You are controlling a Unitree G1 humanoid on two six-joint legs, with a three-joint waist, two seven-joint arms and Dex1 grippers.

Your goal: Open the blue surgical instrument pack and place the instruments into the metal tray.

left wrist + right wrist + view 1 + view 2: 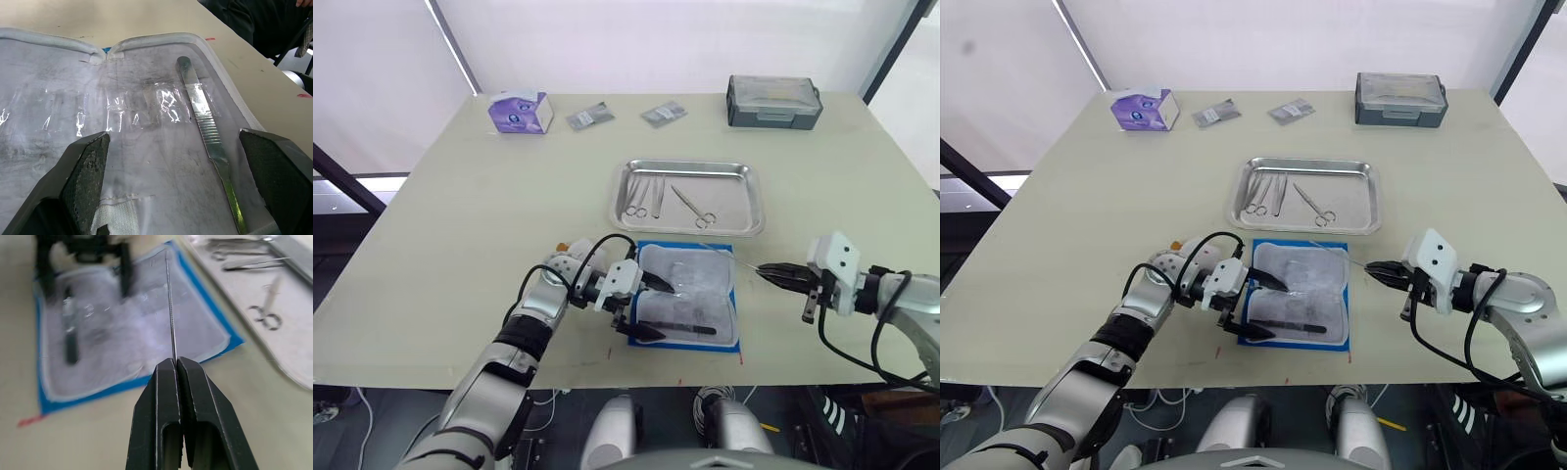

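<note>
The blue surgical instrument pack (pixel 686 296) lies open near the table's front edge, grey-white lining up. One flat silver instrument (pixel 206 128) rests in its near half. My left gripper (pixel 651 308) is open over the pack's left side, one finger (pixel 86 177) on each side of the silver instrument and holding nothing. My right gripper (pixel 176 363) hovers to the right of the pack, shut on a thin straight instrument (pixel 170 308) that points toward the pack. The metal tray (pixel 686 165) sits just behind the pack and holds ring-handled instruments (pixel 694 209) and straight ones (pixel 642 197).
A purple tissue box (pixel 521 111), two grey foil packets (pixel 589 117) (pixel 663 114) and a dark grey lidded box (pixel 773 101) line the far edge of the table. Bare tabletop lies left of the tray and right of it.
</note>
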